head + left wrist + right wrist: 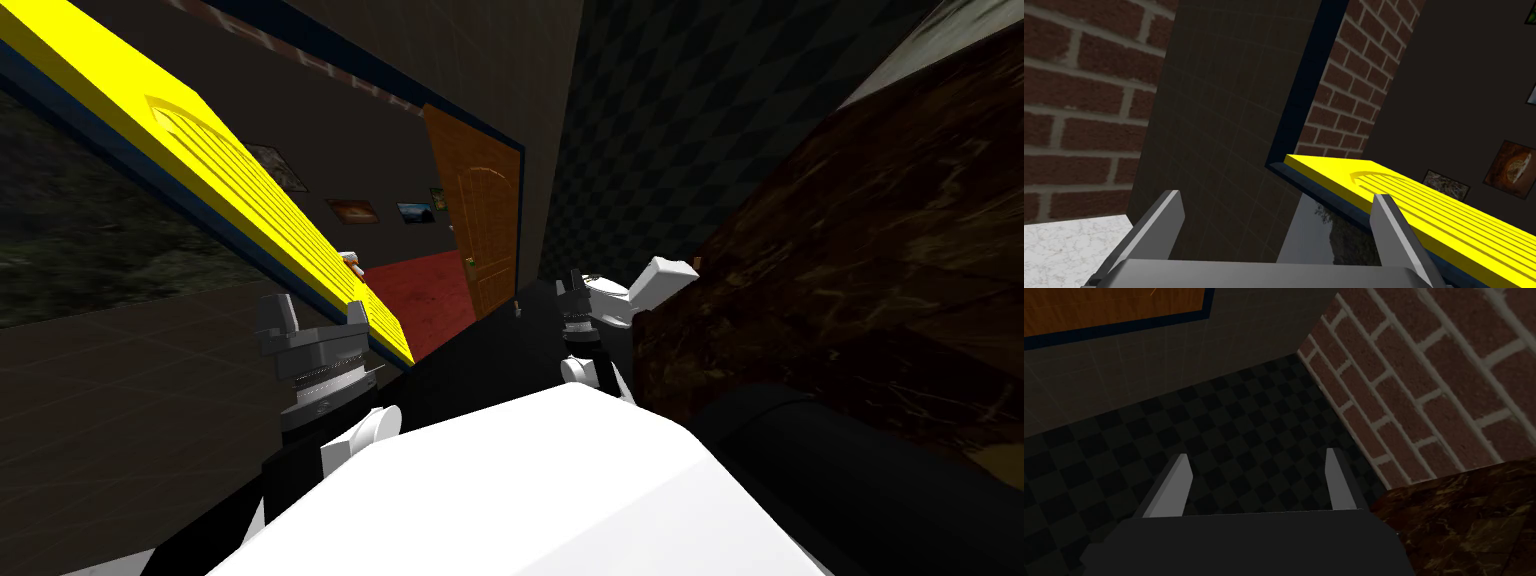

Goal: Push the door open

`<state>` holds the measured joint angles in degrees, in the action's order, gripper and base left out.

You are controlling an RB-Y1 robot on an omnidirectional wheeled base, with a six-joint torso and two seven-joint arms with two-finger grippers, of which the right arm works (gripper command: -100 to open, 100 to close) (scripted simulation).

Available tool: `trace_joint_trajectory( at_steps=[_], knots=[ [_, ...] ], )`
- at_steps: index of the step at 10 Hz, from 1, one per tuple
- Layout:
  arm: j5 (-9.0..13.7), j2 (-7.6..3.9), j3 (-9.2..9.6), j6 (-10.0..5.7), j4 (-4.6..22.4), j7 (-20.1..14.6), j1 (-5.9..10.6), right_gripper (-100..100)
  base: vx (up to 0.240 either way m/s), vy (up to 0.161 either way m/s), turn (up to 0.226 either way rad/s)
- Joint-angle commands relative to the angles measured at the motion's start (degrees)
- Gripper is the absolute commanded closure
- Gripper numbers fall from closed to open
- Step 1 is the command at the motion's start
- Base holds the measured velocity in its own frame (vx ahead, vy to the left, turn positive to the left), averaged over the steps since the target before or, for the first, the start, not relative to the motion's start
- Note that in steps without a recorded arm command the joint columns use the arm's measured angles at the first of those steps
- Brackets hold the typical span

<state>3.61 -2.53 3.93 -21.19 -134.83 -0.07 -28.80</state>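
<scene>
Left end effector (1279, 225): fingers spread apart with nothing between them. It is raised at my eleven o'clock.
Nearest thing: the yellow door (1424, 210). Its leaf runs past the finger on the doorway side. In the head view that finger stands just beside the leaf's lower corner. I cannot tell whether they touch.
Yellow door, place: it hangs at my ten to eleven o'clock, with a slatted, arch-topped panel on its face. Its hinged edge runs along the dark blue door frame (1304, 85).
Beyond the frame: a brick wall (1084, 100) lies on the far side of the frame from the door. Through the gap there is a red floor (420, 290) at twelve o'clock and an orange door (485, 230) past it, with small pictures on the dark wall between.
Right end effector (1256, 488): fingers apart and empty. It is held low at my one o'clock, facing a dark chequered surface (1224, 438).
Right side: a brown marbled surface (850, 250) rises close at my two to three o'clock.
Step in hand: I judge this to be the approach before the push. The leaf looks partly swung and the left arm is beside its hinged edge.
Next move: it calls for driving forward and bringing the right gripper to the orange door near its handle. The right arm then presses the orange door so the leaf turns on its hinges. My body needs to follow, because the arm alone looks short of the full swing.
Care: the thin finger could slip off the leaf's corner, so the contact should sit well onto the face.
</scene>
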Motion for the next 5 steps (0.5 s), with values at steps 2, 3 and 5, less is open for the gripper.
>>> trace_joint_trajectory(
  at_steps=[2, 3, 5],
  knots=[
    [-0.3, -0.47, 0.13, 0.06, 3.1, -0.2, 1.74, -100, 0.137, -0.014, 0.069],
    [-0.5, -0.64, 0.19, 0.09, 4.5, -0.4, 2.47, -100, 0.2, -0.009, 0.07],
    [-0.7, -0.92, 0.3, 0.14, 7.1, -0.6, 3.91, -100, 0.187, -0.011, 0.077]
  ],
)
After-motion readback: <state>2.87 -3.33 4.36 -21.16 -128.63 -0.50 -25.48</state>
